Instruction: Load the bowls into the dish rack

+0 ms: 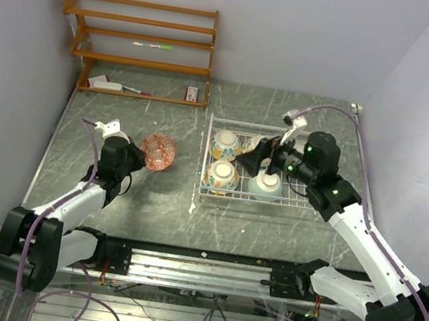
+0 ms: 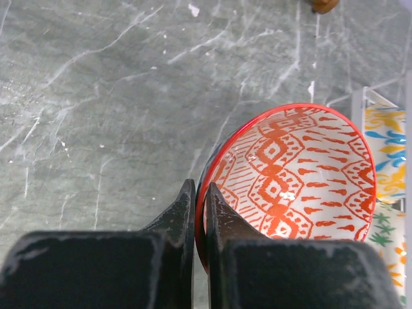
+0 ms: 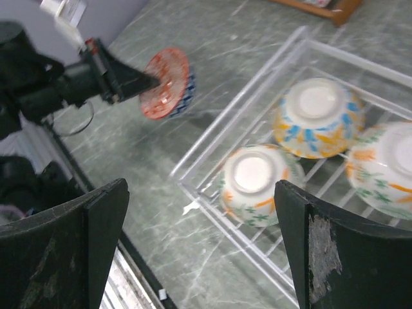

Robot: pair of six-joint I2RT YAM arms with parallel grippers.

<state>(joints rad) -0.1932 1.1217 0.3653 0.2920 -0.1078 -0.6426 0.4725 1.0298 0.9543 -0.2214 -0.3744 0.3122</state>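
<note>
A bowl with a red rim and a red-orange diamond pattern inside (image 2: 302, 174) is tipped on edge left of the dish rack (image 1: 205, 153). My left gripper (image 2: 199, 188) is shut on its rim, one finger inside and one outside; it is the red bowl (image 1: 157, 152) in the top view. The white wire rack holds upturned floral bowls (image 1: 225, 143) (image 1: 220, 177) and a pale teal bowl (image 1: 265, 187). My right gripper (image 3: 201, 190) hangs open over the rack's bowls, holding nothing. The right wrist view shows the red bowl (image 3: 166, 84) and three rack bowls (image 3: 254, 183) (image 3: 318, 116) (image 3: 389, 161).
A brown wooden shelf unit (image 1: 143, 45) with small items stands against the back wall at the left. A white scrap (image 1: 192, 205) lies on the grey marbled table in front of the rack. The arms' metal rail (image 1: 198, 271) runs along the near edge.
</note>
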